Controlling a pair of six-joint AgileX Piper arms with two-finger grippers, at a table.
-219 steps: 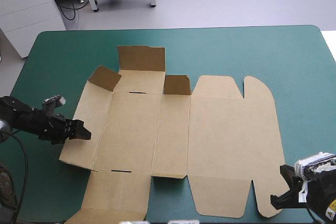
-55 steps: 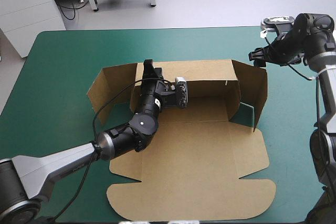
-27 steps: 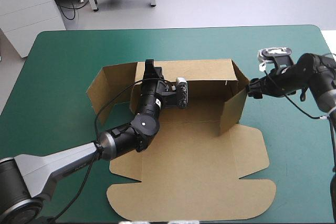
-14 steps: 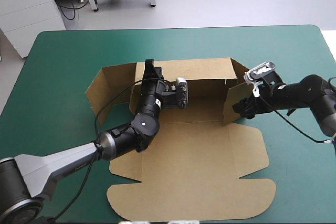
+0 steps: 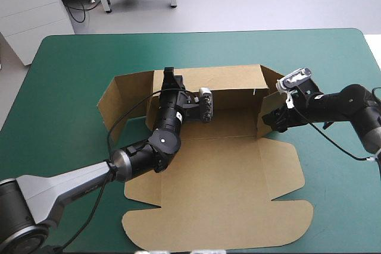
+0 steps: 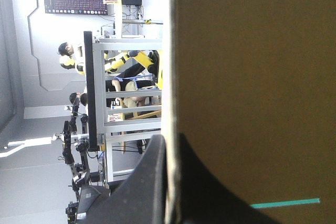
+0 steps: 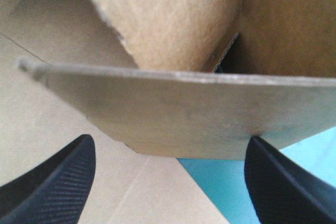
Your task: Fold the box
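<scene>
The brown box (image 5: pixel 226 165) lies mid-tabletop (image 5: pixel 71 63) on the teal-green cover, its long axis running left to right. Its far wall (image 5: pixel 232 81) stands upright and the broad lid panel (image 5: pixel 220 206), with rounded tabs, lies flat on the near side.

The left pincer (image 5: pixel 169 78) reaches over the floor of the box to the far wall's top edge near its left end; in the left wrist view the pincer (image 6: pixel 170 140) is pinched on the board, whose thin edge runs between the black fingers.

What matters next is the right end flap (image 5: pixel 266 104): it stands tilted, running near to far, and the right pincer (image 5: pixel 272 118) sits just outside it, to its right, so any push must go leftwards into the box. In the right wrist view the pincer (image 7: pixel 170 142) is spread wide, the flap's raw edge crossing just ahead of the ribbed fingers (image 7: pixel 63 177); contact cannot be told.

The left end flap (image 5: pixel 116 102) splays outward, untended. The board looks matte, stiff, creased along scored lines and likely springy.
</scene>
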